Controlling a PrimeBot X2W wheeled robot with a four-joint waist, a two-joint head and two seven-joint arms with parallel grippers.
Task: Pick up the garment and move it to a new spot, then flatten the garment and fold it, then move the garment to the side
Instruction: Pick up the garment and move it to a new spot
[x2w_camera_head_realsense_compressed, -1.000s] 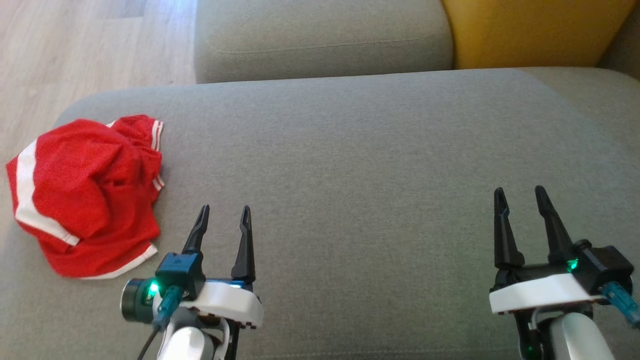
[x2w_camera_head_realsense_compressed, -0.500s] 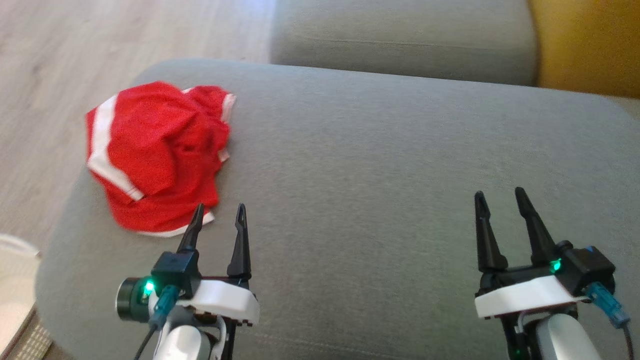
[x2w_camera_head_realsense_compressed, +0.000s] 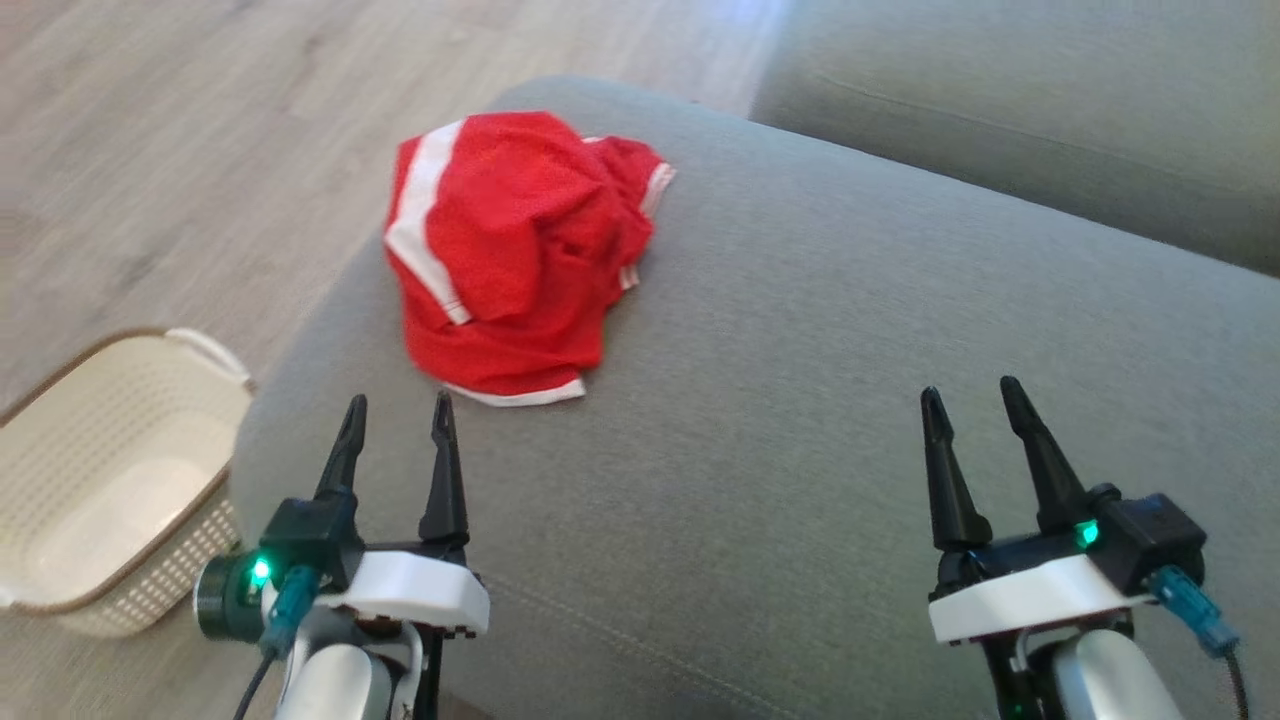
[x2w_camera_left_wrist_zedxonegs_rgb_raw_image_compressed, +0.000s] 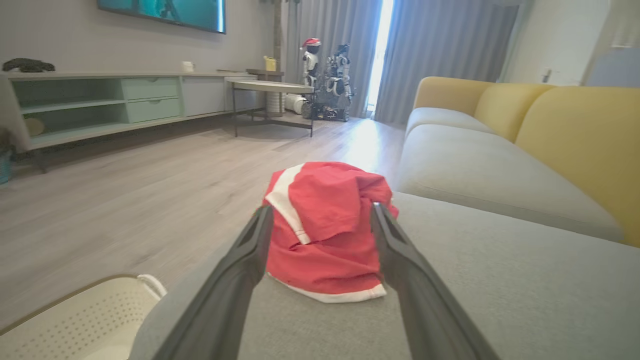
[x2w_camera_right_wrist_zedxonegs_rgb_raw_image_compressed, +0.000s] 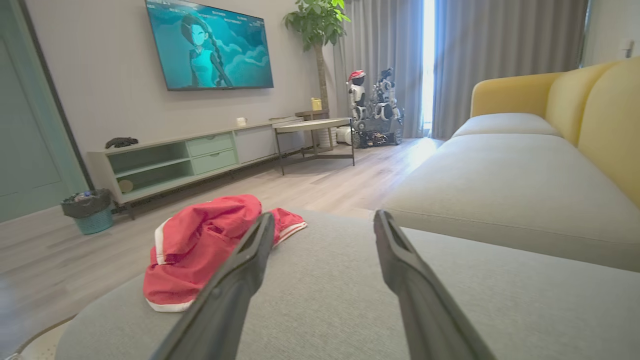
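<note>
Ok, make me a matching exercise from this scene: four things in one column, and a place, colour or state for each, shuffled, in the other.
Things
1. garment
2. basket
3. left gripper
4. sofa backrest

Descriptions
A. on the floor beside the seat
B. yellow
C. crumpled, red with white trim, on the grey seat
D. open, empty, pointing at the garment

Pairs: 1-C, 2-A, 3-D, 4-B
</note>
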